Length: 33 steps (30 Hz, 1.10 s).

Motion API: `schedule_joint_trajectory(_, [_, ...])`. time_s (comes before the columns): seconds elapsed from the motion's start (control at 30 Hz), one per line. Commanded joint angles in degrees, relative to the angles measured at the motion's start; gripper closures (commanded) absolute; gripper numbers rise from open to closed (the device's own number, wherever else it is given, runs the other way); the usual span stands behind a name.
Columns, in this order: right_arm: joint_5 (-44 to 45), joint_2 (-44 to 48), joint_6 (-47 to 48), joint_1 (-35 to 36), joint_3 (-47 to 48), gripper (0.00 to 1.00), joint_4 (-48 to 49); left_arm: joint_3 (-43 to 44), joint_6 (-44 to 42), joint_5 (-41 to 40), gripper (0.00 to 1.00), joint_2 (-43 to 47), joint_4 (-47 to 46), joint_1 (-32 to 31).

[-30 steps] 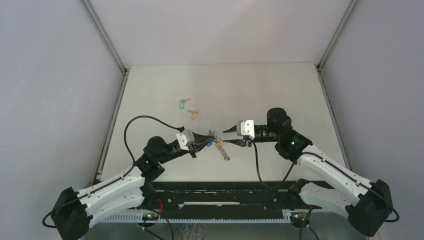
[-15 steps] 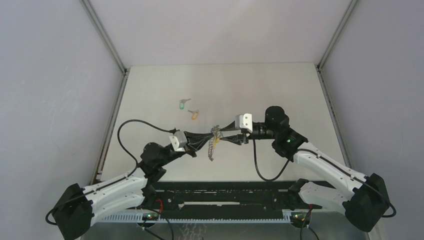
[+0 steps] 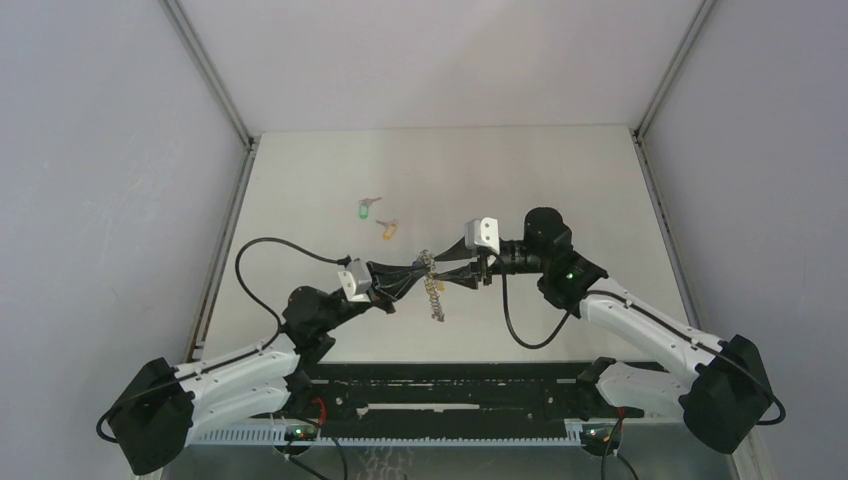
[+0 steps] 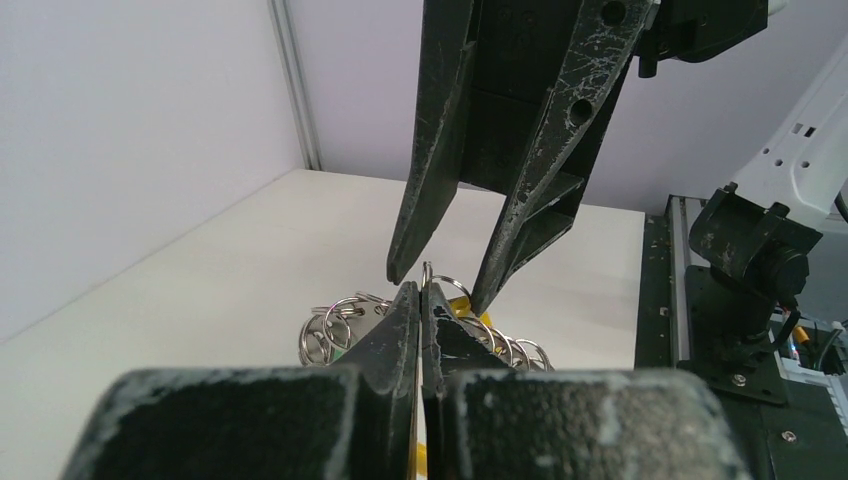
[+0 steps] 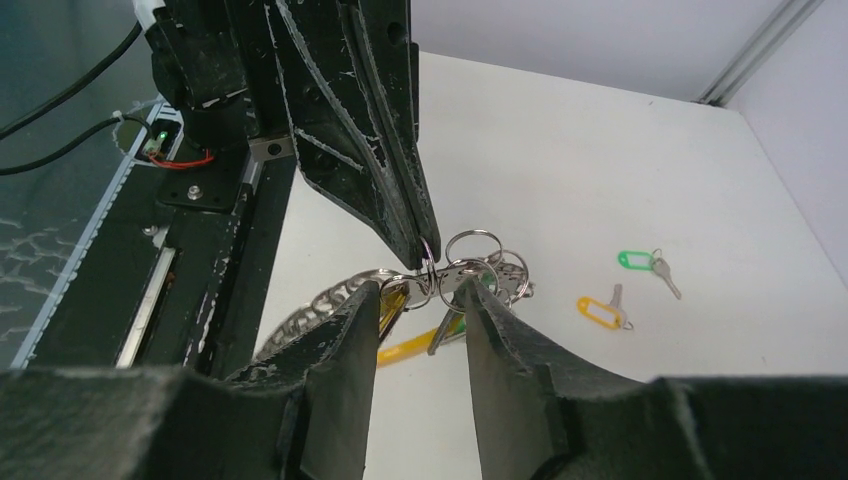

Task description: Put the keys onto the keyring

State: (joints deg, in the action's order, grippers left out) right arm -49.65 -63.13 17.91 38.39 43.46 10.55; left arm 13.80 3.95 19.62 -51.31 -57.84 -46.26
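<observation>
Silvery keyring (image 3: 436, 298) pinched aloft in closed left gripper (image 4: 421, 296), likely presenting one ring; right gripper (image 5: 418, 292) jaws apart, straddling it.

Left arm (image 3: 235, 372) and right arm (image 3: 640, 335) alike: white shells over black joints, small green lamps (image 3: 570, 272), looping black cables (image 3: 265, 240) — claw fingers (image 4: 250, 420) scuffed matte black.

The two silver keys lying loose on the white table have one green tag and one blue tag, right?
Not blue. The green-tagged silver key lies beside an orange-tagged silver key on the white table; the right wrist view shows it.
</observation>
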Motion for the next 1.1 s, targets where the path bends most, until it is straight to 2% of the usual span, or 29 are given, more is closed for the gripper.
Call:
schedule_joint_trajectory(0.0, [-1.2, -0.3, -3.3, 0.2, 2.4, 0.63, 3.5, -0.6, 0.8, -1.2, 1.00, -0.2, -5.5, -0.1])
schedule_joint_trajectory(0.23, [-1.0, -0.3, -4.4, 0.7, 2.4, 0.61, 4.2, -0.4, 1.0, -1.6, 1.00, -0.9, -5.7, -0.2])
schedule_joint_trajectory(0.4, [2.1, 0.3, -5.7, 0.5, 2.5, 0.63, 4.5, -0.6, 1.1, -1.7, 1.00, -0.6, -5.6, -0.2])
schedule_joint_trajectory(0.6, [0.7, -1.3, -5.2, 0.3, 3.5, 0.77, 3.0, -0.6, 1.2, -0.1, 1.00, -0.4, -6.4, -0.5])
schedule_joint_trajectory(0.7, [-0.9, -1.8, -4.7, 0.2, 4.4, 0.80, 1.7, -0.6, 1.1, 0.5, 1.00, -0.5, -6.4, -0.5])
schedule_joint_trajectory(0.9, [-4.3, -1.9, -5.0, -0.6, 4.8, 0.78, 1.0, -0.5, 1.0, 1.3, 1.00, -0.8, -6.5, -0.5])
schedule_joint_trajectory(1.07, [-6.3, 0.0, -4.3, -2.3, 5.1, 0.71, -1.2, -0.8, 0.9, 0.7, 1.00, -0.3, -6.4, -0.5])
